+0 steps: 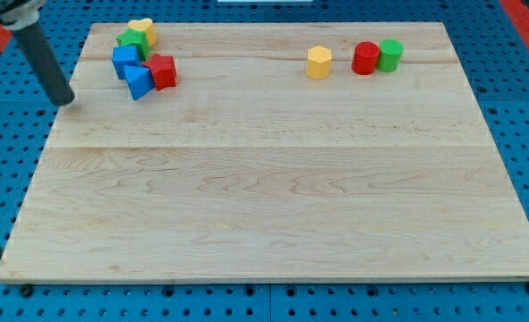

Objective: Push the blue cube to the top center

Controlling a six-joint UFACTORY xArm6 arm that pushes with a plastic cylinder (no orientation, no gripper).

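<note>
The blue cube sits at the board's top left in a tight cluster. A second blue block, wedge-like, lies just below it and touches a red block on its right. A green block and a yellow block lie just above the cube. My tip is at the board's left edge, left of and slightly below the cluster, apart from all blocks. The rod slants up to the view's top left.
A yellow hexagonal block lies at the top, right of centre. A red cylinder and a green cylinder touch each other further right. The wooden board rests on a blue perforated table.
</note>
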